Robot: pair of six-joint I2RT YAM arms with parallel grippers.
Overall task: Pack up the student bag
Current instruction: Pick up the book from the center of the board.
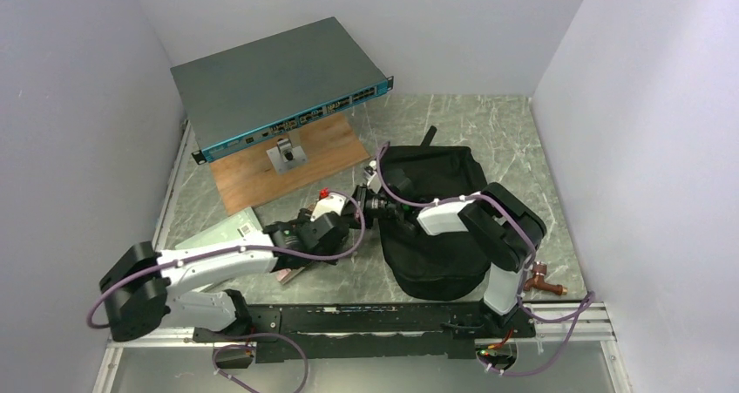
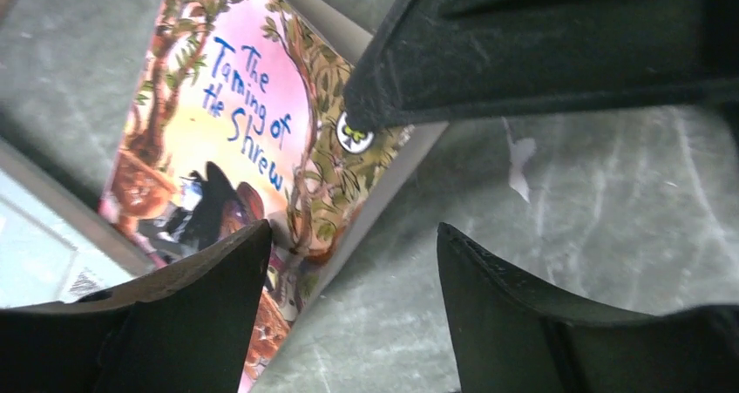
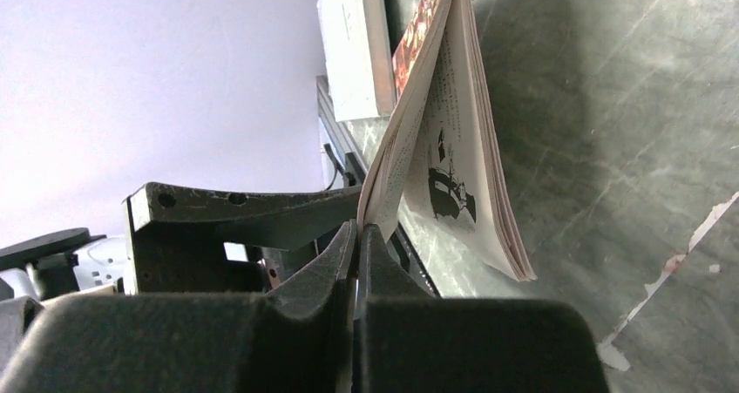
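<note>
Desk (image 1: pixel 523 149) is green marble-look and boxed in by pale walls (image 1: pixel 627 79) on 3 sides. At back left, a flat grey switch box (image 1: pixel 270 84) w/ a blue front sits tilted on a stand over a wood board (image 1: pixel 322 162). A white booklet (image 1: pixel 222 233) lies flat near the left edge.

Bag (image 1: pixel 436 262) is black soft fabric, slumped on the desk right of ctr, just ahead of the right arm's base. A short black strap end (image 1: pixel 428 137) pokes out at its far side. Can't tell from above if it's open.

Left arm (image 1: pixel 218 262) stretches low from the near-left corner toward ctr. Right arm (image 1: pixel 453 212) bends at the elbow over the bag and reaches left. The two wrists meet just left of the bag.

Right jaws are pinched together on a few leaves of a book (image 2: pixel 253 114), a paperback w/ "The Taming of the Shrew" on a pink-and-green cover. The gripped part is raised and the pages fan open below it. Left jaws are apart, low over the desk. One finger (image 2: pixel 200 306) is at the book's lower edge; can't tell if it touches.
</note>
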